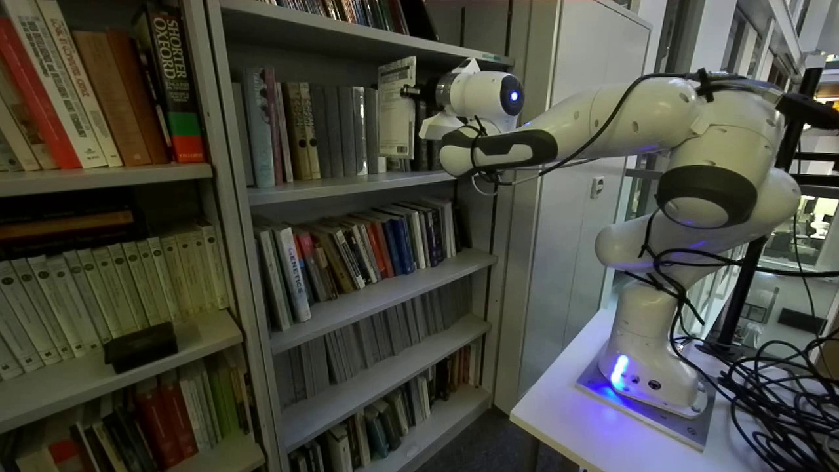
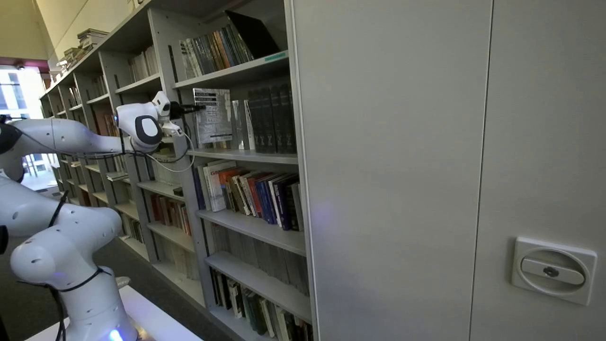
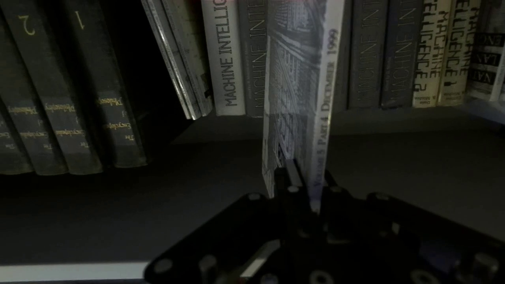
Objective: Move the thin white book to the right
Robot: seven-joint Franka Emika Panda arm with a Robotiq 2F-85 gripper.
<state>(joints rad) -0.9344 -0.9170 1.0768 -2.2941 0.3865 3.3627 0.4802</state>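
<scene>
Well, thin white book (image 2: 218, 121): we find it at the tip of the gripper (image 3: 310, 182), reaching out beyond it.
Gripper: its jaws are clamped on the book at the spine side, one against each cover, above mid-height in both exterior views.
Spine (image 3: 326, 106): we see it narrow and pale, turned towards the gripper, with dark capitals; in the wrist view, which shows things upside down, we read "VOLUME 5 PART 4 DECEMBER 1999".
Grey cover (image 2: 218, 131): silvery in an exterior view, with dark lines of print too small for us to read; in the wrist view we make out a drawing-like pattern in greys.
Pale cover (image 1: 393, 121): in an exterior view we see fine print and a small dark patch near the lower edge.
Stance: upright or nearly so, the lower edge showing higher than the shelf board (image 2: 241, 155) below the gripper; whether they touch, we cannot tell.
Beyond the gripper: grey and cream volumes (image 3: 227, 59) stand behind the book, some lettered "MACHINE".
Right of the gripper: in an exterior view we see black volumes (image 2: 265, 121), upright.
</scene>
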